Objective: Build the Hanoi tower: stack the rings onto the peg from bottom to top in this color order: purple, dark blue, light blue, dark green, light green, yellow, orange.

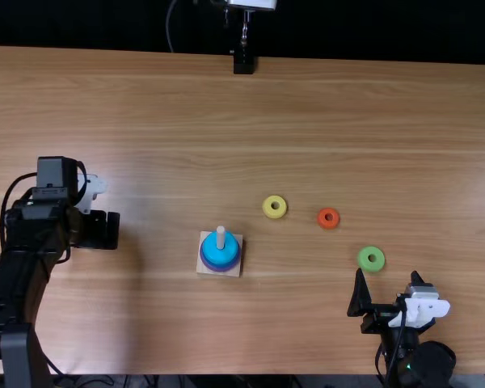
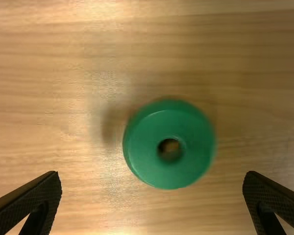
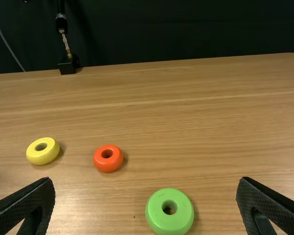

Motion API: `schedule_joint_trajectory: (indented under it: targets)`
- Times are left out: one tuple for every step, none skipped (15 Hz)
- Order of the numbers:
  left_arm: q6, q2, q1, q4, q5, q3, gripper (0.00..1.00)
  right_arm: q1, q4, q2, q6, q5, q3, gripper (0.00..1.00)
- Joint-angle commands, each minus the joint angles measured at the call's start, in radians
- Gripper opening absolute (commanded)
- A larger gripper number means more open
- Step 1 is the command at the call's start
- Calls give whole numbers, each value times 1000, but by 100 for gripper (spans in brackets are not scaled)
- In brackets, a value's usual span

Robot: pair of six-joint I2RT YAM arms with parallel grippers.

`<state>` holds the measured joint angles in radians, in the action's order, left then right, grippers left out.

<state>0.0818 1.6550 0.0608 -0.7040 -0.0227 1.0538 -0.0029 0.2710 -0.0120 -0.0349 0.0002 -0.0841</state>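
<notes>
Tabletop (image 1: 420, 145) with a tower on a square base (image 1: 229, 272), nearer the near edge than the far edge. The light blue ring (image 1: 221, 257) is uppermost on the upright peg (image 1: 221, 236), above a darker blue-purple rim. Toward the left edge, the left hand (image 1: 101, 230) is released, its fingers spread above the dark green ring (image 2: 169, 170). The right hand (image 1: 388, 277), also released, is near the near edge, close to the light green ring (image 3: 169, 222); the orange ring (image 3: 108, 164) and yellow ring (image 3: 44, 155) lie farther from that edge.
</notes>
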Motion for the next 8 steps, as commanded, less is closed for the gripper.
schedule_joint_trajectory:
  targets:
    - [12,52,1,3,8,37,100,-14,71,12,-6,11,70,100]
    - [16,69,1,3,8,49,100,-14,71,12,-6,11,70,100]
    - [18,75,1,5,8,51,100,-14,71,12,-6,11,70,100]
    - [18,78,1,5,8,51,100,-14,71,12,-6,11,70,100]
    - [19,98,1,5,10,52,100,-14,71,12,-6,11,70,100]
    - [18,111,-1,5,8,55,100,-14,71,12,-6,11,70,100]
    - [18,115,-1,3,10,63,100,-14,71,12,-6,11,70,100]
    - [19,117,-1,3,10,63,100,-14,71,12,-6,11,70,100]
